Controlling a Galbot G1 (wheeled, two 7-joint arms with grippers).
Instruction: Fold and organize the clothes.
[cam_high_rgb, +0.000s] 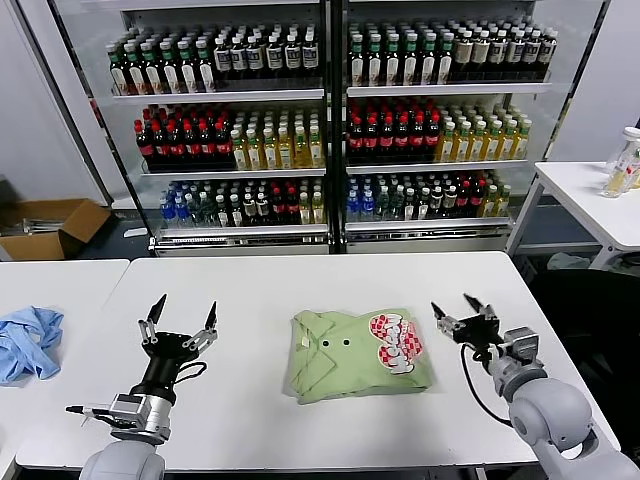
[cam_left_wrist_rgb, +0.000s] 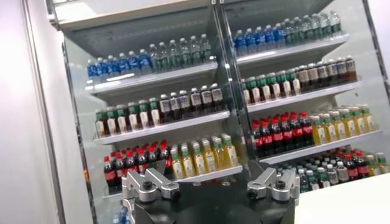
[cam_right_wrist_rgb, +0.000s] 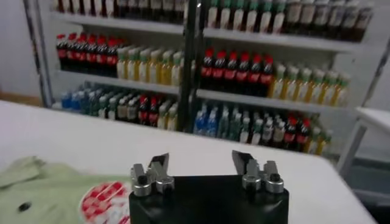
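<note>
Here, you should note that the polo shirt (cam_high_rgb: 360, 354) lies folded into a compact rectangle on the white table (cam_high_rgb: 250, 290), near the centre of its front half, collar and buttons toward your left side and the red-and-white checkered print toward your right. The right gripper (cam_high_rgb: 457, 309) stands just beside the shirt's right edge, apart from the cloth, its fingers spread and holding nothing. The left gripper (cam_high_rgb: 182, 313) is well apart from the shirt on the opposite side, likewise released and empty, fingers pointing up and away from you. The shirt's long axis appears to run across the table, left to right, so the right arm is the nearer one for any tidying or shifting of the bundle; treat this as a judgement. The fold looks essentially complete. The head view alone shows both arms, the whole shirt, and a light blue cloth (cam_high_rgb: 27, 342) on the adjoining table to your left. The right wrist view adds a close look at the print and one button beside its parted fingers (cam_right_wrist_rgb: 159, 164). The left wrist view shows only its own fingers (cam_left_wrist_rgb: 148, 182) against the drink shelves (cam_left_wrist_rgb: 183, 122); no shirt appears there.
</note>
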